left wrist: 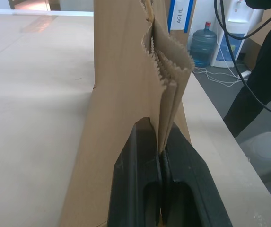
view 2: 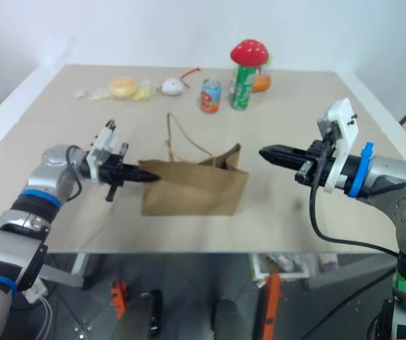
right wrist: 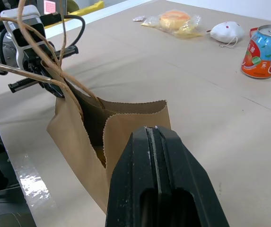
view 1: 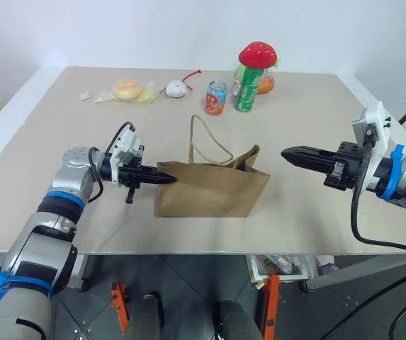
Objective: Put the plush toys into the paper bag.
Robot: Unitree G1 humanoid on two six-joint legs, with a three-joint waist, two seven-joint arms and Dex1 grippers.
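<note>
The bag [view 1: 213,188] lies mid-frame, its edge pinched by the closed left gripper [view 1: 168,178]. The right gripper [view 1: 291,154], middle right, is shut and empty. The edge should be lifted slowly so the paper is not torn.

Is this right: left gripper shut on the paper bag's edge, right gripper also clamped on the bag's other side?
Half right. The left gripper is shut on the paper bag at its edge, as the left wrist view shows. The right gripper is shut, but not on the bag: in the left eye view it hangs beside the bag with a gap of bare table between them.
</note>
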